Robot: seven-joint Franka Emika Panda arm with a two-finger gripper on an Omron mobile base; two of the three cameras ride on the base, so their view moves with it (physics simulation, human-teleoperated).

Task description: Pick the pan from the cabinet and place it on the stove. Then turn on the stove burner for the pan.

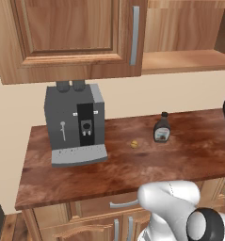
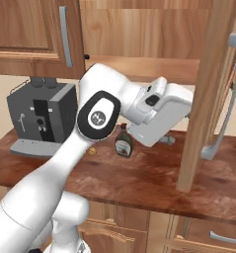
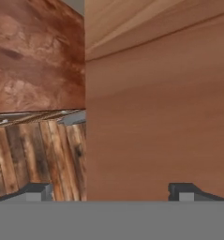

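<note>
The reddish-brown wall cabinet [image 1: 71, 37] hangs above the counter. Its left door is shut, and its right door [image 2: 206, 99] stands swung out, edge-on toward me, with a grey bar handle [image 2: 232, 94]. The plain wooden shelf [image 2: 144, 69] shows behind my arm. My gripper [image 3: 112, 192] is open, fingertips wide apart with nothing between them, close against the flat wooden face of the open door [image 3: 155, 117]. In the right base view my hand reaches up to that door, its fingers hidden behind the door's edge. The pan and the stove are out of view.
A grey coffee machine [image 1: 74, 124] stands at the counter's left. A dark syrup bottle [image 1: 162, 128] and a small yellow item [image 1: 134, 144] sit mid-counter [image 1: 132, 169]. Lower drawers with curved grey handles [image 2: 225, 238] run below. The open door juts out over the counter's right part.
</note>
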